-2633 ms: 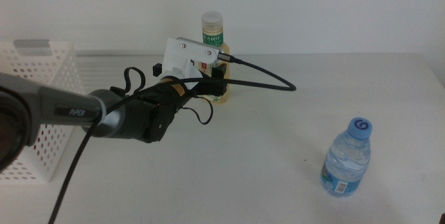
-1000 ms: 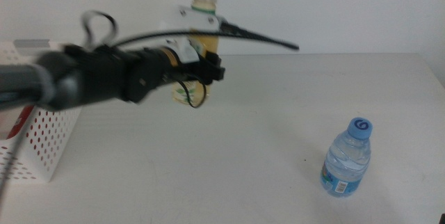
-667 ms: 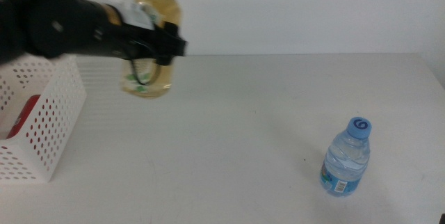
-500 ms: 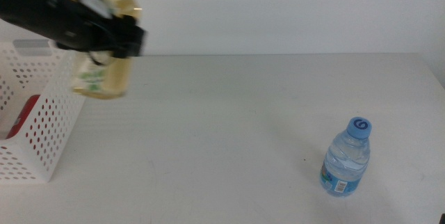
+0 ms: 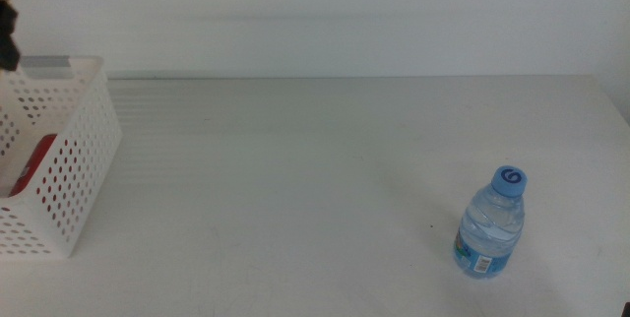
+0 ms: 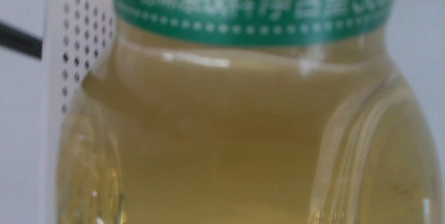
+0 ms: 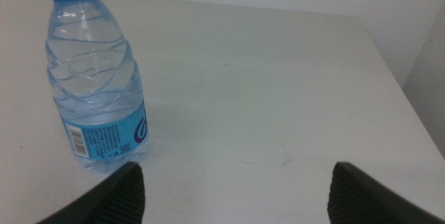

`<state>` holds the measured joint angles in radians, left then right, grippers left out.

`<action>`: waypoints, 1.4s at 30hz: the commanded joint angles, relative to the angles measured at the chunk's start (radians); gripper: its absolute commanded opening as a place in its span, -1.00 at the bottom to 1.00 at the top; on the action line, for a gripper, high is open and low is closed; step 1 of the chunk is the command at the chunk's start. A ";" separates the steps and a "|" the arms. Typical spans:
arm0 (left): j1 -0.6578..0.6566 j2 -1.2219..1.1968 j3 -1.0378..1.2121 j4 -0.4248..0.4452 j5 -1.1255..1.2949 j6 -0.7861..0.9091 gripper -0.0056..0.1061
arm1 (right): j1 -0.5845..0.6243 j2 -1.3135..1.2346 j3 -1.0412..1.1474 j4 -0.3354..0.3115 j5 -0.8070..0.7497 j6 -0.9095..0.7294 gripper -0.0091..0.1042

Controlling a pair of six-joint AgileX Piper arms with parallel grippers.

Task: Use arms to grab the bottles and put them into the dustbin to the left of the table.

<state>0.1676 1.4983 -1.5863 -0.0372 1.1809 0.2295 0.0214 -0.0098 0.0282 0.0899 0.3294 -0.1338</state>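
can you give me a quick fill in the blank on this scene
1. The water bottle has a ____ cap.
2. The red can lies inside the ____.
3. The tea bottle fills the left wrist view; its label is ____.
4. The right gripper hangs with its fingers ____ beside the water bottle.

Missing words: blue; basket; green; open

Light was bright and even, shadows faint. The tea bottle (image 6: 236, 126) filled the left wrist view, blurred, with small glints.
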 commanded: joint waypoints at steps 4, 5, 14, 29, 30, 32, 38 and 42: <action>0.084 0.058 -0.066 -0.060 -0.008 0.037 -0.90 | -0.005 -0.028 -0.008 -0.006 -0.071 -0.011 0.85; 0.089 0.078 -0.066 -0.065 -0.008 0.037 -0.90 | -0.005 -0.028 -0.008 -0.006 -0.071 -0.011 0.85; 0.099 0.207 -0.066 -0.018 -0.044 0.006 -0.90 | -0.005 -0.028 -0.008 -0.006 -0.071 -0.011 0.85; 0.099 0.371 -0.063 0.037 0.049 0.042 -0.90 | -0.005 -0.028 -0.008 -0.006 -0.071 -0.011 0.85; 0.099 0.380 -0.063 0.037 0.049 0.042 -0.90 | -0.005 -0.028 -0.008 -0.006 -0.071 -0.011 0.85; 0.099 0.402 -0.063 0.037 0.047 0.041 -0.90 | -0.005 -0.028 -0.008 -0.006 -0.071 -0.011 0.85; 0.101 0.444 -0.064 0.037 0.047 0.041 -0.87 | -0.005 -0.027 -0.008 -0.006 -0.071 -0.011 0.85; 0.104 0.446 -0.064 0.037 0.045 0.040 -0.67 | -0.005 -0.027 -0.008 -0.006 -0.071 -0.011 0.85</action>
<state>0.2654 1.9951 -1.6190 -0.0167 1.2375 0.2782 0.0214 -0.0098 0.0282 0.0899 0.3294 -0.1338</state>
